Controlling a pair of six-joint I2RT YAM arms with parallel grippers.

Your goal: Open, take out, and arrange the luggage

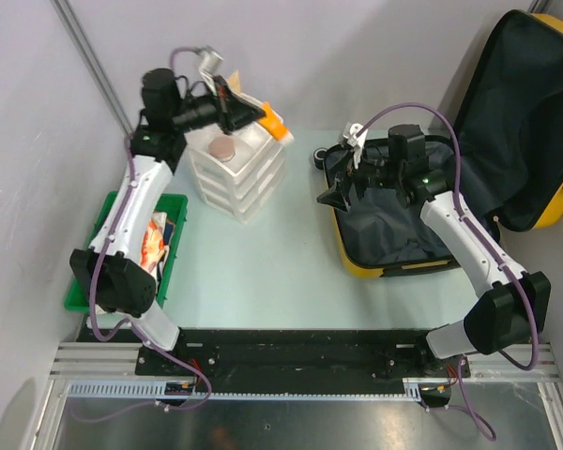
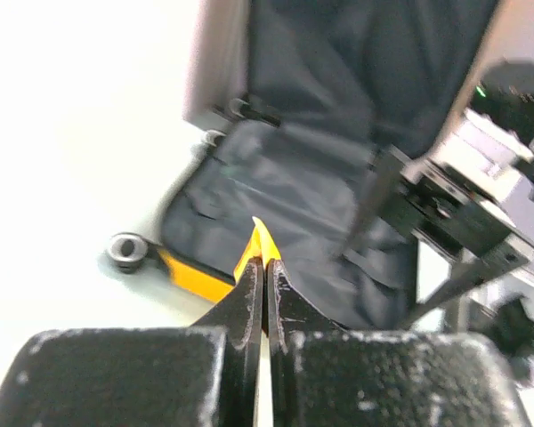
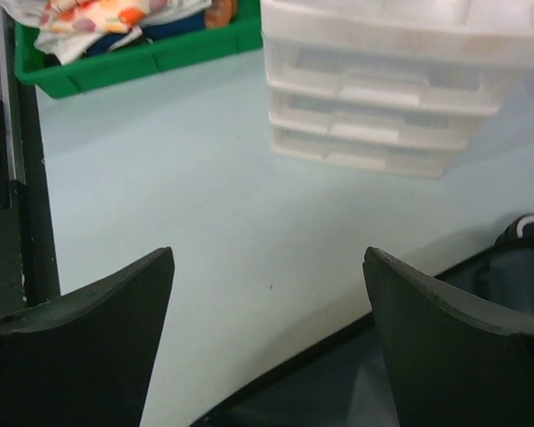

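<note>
The yellow luggage (image 1: pixel 394 269) lies open on the table at the right, its black-lined lid (image 1: pixel 525 112) leaning up against the wall. It also shows in the left wrist view (image 2: pixel 294 187) and, as a dark edge, in the right wrist view (image 3: pixel 338 382). My left gripper (image 1: pixel 258 114) is raised above the white drawer unit and is shut on a small orange-and-white item (image 1: pixel 276 125); its orange tip (image 2: pixel 262 238) sticks out past the closed fingers (image 2: pixel 265 262). My right gripper (image 1: pixel 330 195) hangs open and empty over the luggage's left edge (image 3: pixel 267 258).
The white drawer unit (image 1: pixel 236 173) stands left of the luggage with a pinkish round thing (image 1: pixel 225 148) on top; it also shows in the right wrist view (image 3: pixel 392 89). A green tray (image 1: pixel 84 281) of colourful items sits at the far left. A black wheel (image 1: pixel 316 161) sticks out from the luggage.
</note>
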